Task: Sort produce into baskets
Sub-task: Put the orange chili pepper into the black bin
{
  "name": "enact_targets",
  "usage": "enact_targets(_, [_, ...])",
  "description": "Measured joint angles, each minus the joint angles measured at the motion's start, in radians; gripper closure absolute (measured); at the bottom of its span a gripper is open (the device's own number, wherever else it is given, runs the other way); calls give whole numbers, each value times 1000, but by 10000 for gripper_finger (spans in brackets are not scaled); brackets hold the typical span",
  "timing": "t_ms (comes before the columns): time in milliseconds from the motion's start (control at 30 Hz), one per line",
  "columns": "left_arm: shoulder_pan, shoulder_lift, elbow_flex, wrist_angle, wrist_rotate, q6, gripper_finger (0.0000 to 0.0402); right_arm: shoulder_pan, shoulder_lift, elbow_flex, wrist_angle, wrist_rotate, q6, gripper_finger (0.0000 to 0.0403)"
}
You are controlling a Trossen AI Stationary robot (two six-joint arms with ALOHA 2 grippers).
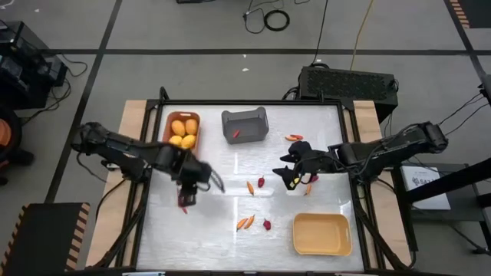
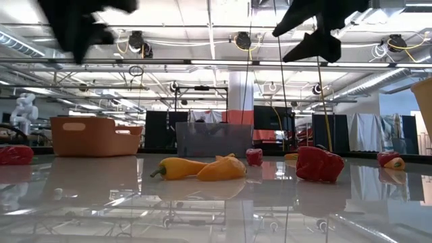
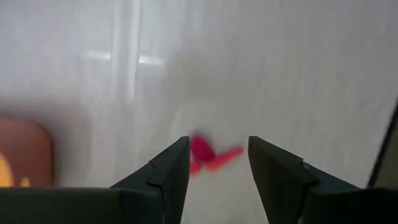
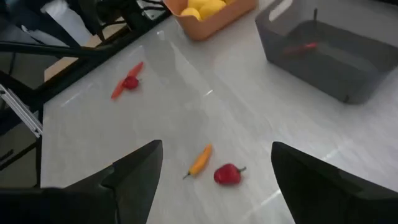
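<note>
Produce [image 1: 250, 186] scattered on glossy white table [image 1: 230, 238], left end effector [image 1: 186, 201] and right end effector [image 1: 290, 178] both spread apart, workshop behind

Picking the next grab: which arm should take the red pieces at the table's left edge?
Left. The left pincer is open directly above those red pieces; the right pincer hangs open past mid-table.

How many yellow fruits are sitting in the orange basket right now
4 yellow fruits show from above, clustered in the orange basket at the table's far left, two behind and two in front. More could lie hidden beneath them.
</note>
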Motion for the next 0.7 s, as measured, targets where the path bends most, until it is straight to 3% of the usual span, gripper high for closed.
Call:
enact_targets(300, [-195, 0, -214, -14, -61, 76, 230, -20, 30, 0, 38, -4, -30, 110])
enact_targets(533, [-218, 1, -386, 155, -42, 215, 230, -20, 76, 0, 80, -31, -30, 110])
enact_targets(700, [-216, 1, -425, 160, -150, 263, 230, -20, 94, 0, 76, -38, -20, 110])
